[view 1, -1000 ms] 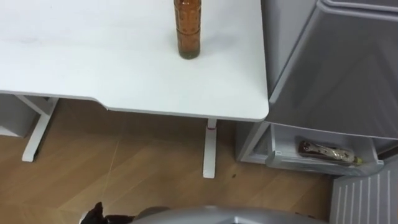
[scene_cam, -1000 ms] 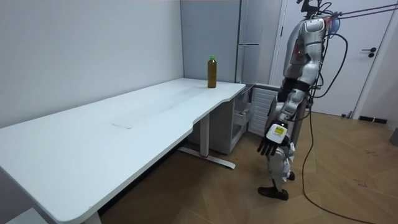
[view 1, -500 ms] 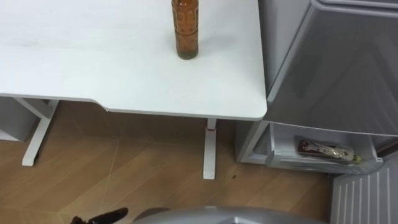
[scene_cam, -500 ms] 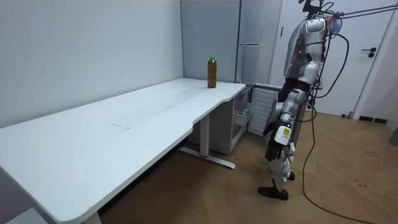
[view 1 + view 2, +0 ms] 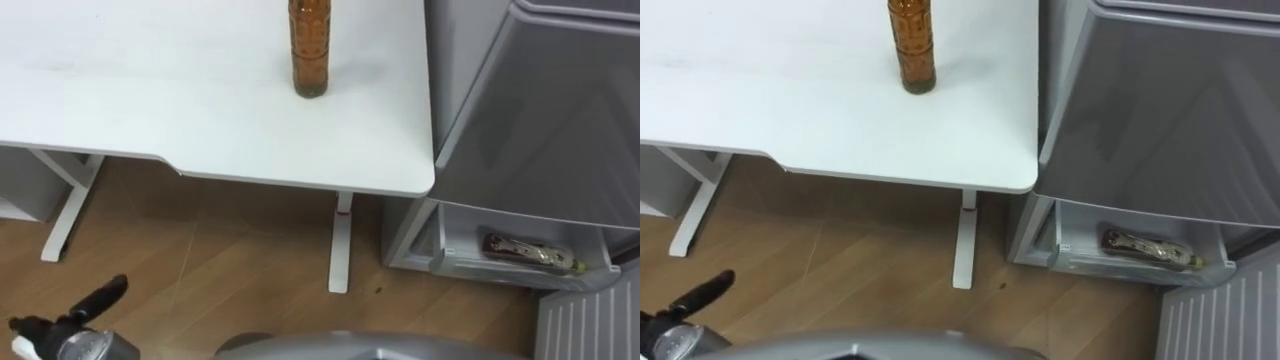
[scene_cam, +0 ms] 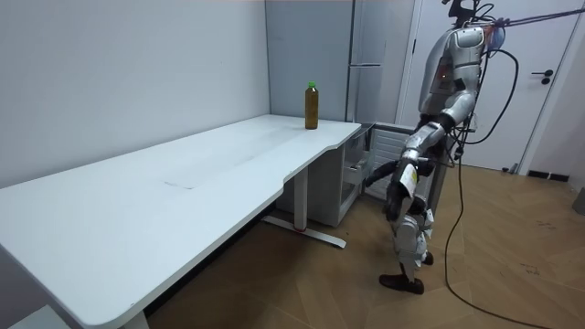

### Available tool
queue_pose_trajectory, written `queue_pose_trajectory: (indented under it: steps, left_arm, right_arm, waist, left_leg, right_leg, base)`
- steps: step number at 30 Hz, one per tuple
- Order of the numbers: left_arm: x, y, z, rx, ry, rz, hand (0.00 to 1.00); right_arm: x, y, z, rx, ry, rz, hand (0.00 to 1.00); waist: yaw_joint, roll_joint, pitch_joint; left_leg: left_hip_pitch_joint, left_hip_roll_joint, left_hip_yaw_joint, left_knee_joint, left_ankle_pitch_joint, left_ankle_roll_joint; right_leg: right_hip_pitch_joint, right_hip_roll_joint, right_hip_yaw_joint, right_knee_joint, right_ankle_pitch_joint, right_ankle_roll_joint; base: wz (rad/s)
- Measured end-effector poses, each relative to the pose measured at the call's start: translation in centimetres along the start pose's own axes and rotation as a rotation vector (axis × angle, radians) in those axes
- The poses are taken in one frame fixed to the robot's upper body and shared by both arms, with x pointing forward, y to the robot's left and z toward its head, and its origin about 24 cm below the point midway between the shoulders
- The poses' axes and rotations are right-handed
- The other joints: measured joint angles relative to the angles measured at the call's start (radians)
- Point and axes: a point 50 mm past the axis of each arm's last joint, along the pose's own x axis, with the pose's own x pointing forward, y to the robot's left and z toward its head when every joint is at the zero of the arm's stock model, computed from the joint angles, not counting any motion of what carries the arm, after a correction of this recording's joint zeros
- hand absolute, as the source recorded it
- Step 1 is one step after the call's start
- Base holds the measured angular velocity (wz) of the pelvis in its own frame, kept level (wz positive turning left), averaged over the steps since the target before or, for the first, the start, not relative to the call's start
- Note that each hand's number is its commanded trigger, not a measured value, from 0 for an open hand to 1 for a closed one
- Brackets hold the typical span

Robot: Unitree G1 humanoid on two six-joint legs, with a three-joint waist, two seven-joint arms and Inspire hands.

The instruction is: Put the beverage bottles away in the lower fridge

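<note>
An amber drink bottle [image 5: 310,50] [image 5: 912,45] stands upright near the right end of the white table [image 5: 150,100]; in the room view its green cap tops the bottle [image 6: 311,105]. A second bottle [image 5: 530,250] [image 5: 1145,247] lies on its side in the open lower fridge compartment [image 5: 520,270]. My left hand [image 5: 100,298] [image 5: 705,292] shows at the lower left over the wooden floor, fingers straight, holding nothing, far below the table bottle. In the room view I stand before the fridge with the left hand [image 6: 379,174] raised forward.
The grey fridge [image 5: 540,100] stands right against the table's right edge. Its lower door [image 5: 590,320] hangs open at the bottom right. White table legs [image 5: 340,245] [image 5: 60,215] stand on the wooden floor under the tabletop.
My left arm has swung forward and up from beside my leg, bringing the hand into the eye views at the lower left. Both bottles have stayed put.
</note>
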Motion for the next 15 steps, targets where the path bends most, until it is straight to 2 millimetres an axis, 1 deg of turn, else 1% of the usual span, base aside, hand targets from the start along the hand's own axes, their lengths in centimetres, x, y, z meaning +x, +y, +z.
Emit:
queue_pose_trajectory:
  steps: [1,3,4,6,7,9,10,11,12,13,15]
  left_arm:
    - [-0.1,-0.1,0.5,-0.006,-0.026,0.001,0.0]
    - [-0.3,-0.6,2.2,0.025,-0.15,0.009,0.0]
    - [-0.4,-0.7,2.6,0.036,-0.182,0.008,0.0]
    - [-0.9,-1.1,4.2,0.054,-0.291,0.008,0.0]
    - [-1.0,-1.3,4.7,0.053,-0.32,0.006,0.0]
    - [-2.0,-2.1,7.2,0.013,-0.441,-0.019,0.0]
    - [-2.3,-2.3,7.7,-0.007,-0.463,-0.029,0.0]
    - [-2.9,-2.6,8.8,-0.031,-0.508,-0.046,0.0]
    - [-3.4,-2.8,9.7,-0.049,-0.554,-0.063,0.0]
    - [-3.7,-3.0,10.2,-0.053,-0.582,-0.074,0.0]
    - [-4.9,-3.4,12.1,-0.102,-0.66,-0.114,0.0]
  right_arm:
    - [0.0,0.1,0.1,0.0,-0.006,0.002,0.0]
    - [0.0,0.0,0.3,-0.003,-0.025,0.001,0.0]
    - [0.0,0.0,0.3,-0.003,-0.029,0.0,0.0]
    - [0.0,-0.1,0.2,-0.017,-0.028,0.0,0.0]
    - [0.0,0.0,0.1,-0.023,-0.026,0.003,0.0]
    - [0.0,0.0,0.0,-0.029,-0.018,0.014,0.0]
    - [0.0,0.0,-0.1,-0.029,-0.017,0.015,0.0]
    - [0.0,-0.1,-0.3,-0.027,-0.01,0.018,0.0]
    - [0.0,-0.1,-0.3,-0.022,-0.01,0.029,0.0]
    - [0.0,0.0,-0.3,-0.019,-0.011,0.035,0.0]
    - [0.0,0.2,-0.3,-0.02,-0.014,0.052,0.0]
  waist:
    - [0.0,0.001,-0.0004]
    - [0.004,0.002,-0.0019]
    - [0.004,0.002,-0.0019]
    - [0.009,0.002,-0.0014]
    - [0.01,0.0,-0.0011]
    - [0.01,-0.003,-0.0019]
    - [0.01,-0.004,-0.0018]
    - [0.01,-0.005,-0.0002]
    - [0.008,-0.001,-0.0018]
    - [0.006,-0.002,-0.0016]
    - [-0.014,-0.003,-0.0015]
  left_leg:
    - [-0.001,0.0,-0.001,0.0,0.0,0.0]
    - [0.002,0.0,-0.004,0.0,0.001,0.0]
    - [0.002,0.0,-0.004,0.0,0.001,0.0]
    - [0.001,0.0,-0.006,0.0,0.001,-0.001]
    - [0.0,0.0,-0.008,0.0,0.002,-0.002]
    - [-0.005,-0.002,-0.017,0.001,0.003,-0.002]
    - [-0.004,-0.002,-0.017,0.0,0.003,-0.002]
    - [-0.004,-0.002,-0.017,0.0,0.003,-0.002]
    - [-0.004,-0.002,-0.018,0.0,0.003,-0.003]
    - [-0.004,-0.002,-0.02,0.0,0.004,-0.003]
    - [-0.007,-0.007,-0.033,0.001,0.005,-0.003]
  right_leg:
    - [0.0,0.0,0.0,0.0,0.0,0.0]
    - [0.002,0.0,-0.005,-0.001,0.001,0.0]
    - [0.003,0.0,-0.007,-0.001,0.002,0.0]
    - [0.002,0.001,-0.007,-0.001,0.002,0.0]
    - [0.001,0.001,-0.009,-0.001,0.002,0.0]
    - [0.001,0.001,-0.017,-0.002,0.002,0.0]
    - [0.002,0.001,-0.017,-0.002,0.002,0.0]
    - [0.002,0.001,-0.017,-0.003,0.002,0.0]
    - [0.003,0.001,-0.017,-0.004,0.002,0.0]
    - [0.004,0.001,-0.018,-0.005,0.002,0.0]
    - [0.013,0.001,-0.031,-0.02,0.002,-0.001]
  base:
    - [0.0]
    - [0.04]
    - [0.03]
    - [0.0]
    - [0.07]
    - [0.1]
    - [0.04]
    - [0.0]
    - [0.0]
    - [0.07]
    - [0.15]
